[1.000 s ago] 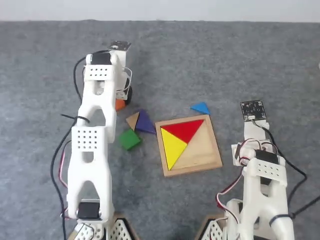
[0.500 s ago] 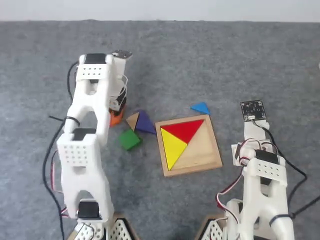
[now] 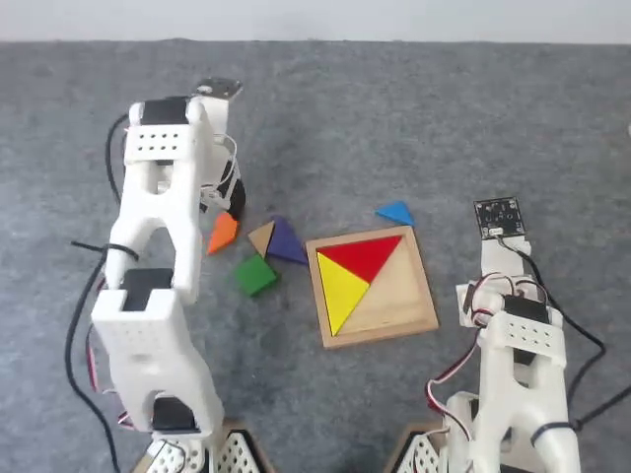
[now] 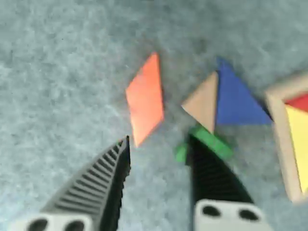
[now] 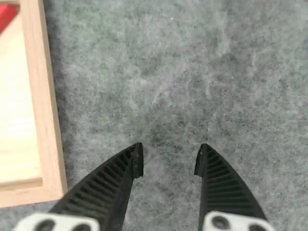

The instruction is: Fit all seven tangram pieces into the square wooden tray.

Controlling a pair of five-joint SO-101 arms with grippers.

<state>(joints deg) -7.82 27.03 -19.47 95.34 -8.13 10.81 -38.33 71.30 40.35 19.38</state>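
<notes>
The left fingers (image 4: pixel 113 178) are spread wide with nothing between them. Just past their tips lies the orange piece (image 4: pixel 144 98), flat on the grey bench (image 4: pixel 57 57). It is a slanted shape with four sides. Its long way runs on from the fingers, almost in line with them, so its thin way goes across the gap. That looks good for a pinch on its two long sides. But the piece is not in the middle of the gap. One of its corners sits right by the tip of one finger, and the other finger hides part of the green square (image 4: pixel 217 147). I think the fingers should slide a little toward the orange piece before they close, or they may bump the green square.

Beside the orange piece are a tan triangle (image 4: pixel 202 101) and a dark blue triangle (image 4: pixel 236 103), touching side to side. Past them is the tray (image 3: pixel 380 333), with a red triangle (image 3: pixel 370 254) and a yellow triangle (image 3: pixel 340 288) in it. A small blue triangle (image 3: pixel 395 212) lies just outside its far corner.

The right fingers (image 5: pixel 120 178) are spread apart too, holding nothing, over bare bench just beside the tray's rim. The left arm is much nearer the orange piece, so this grab looks like its job.
</notes>
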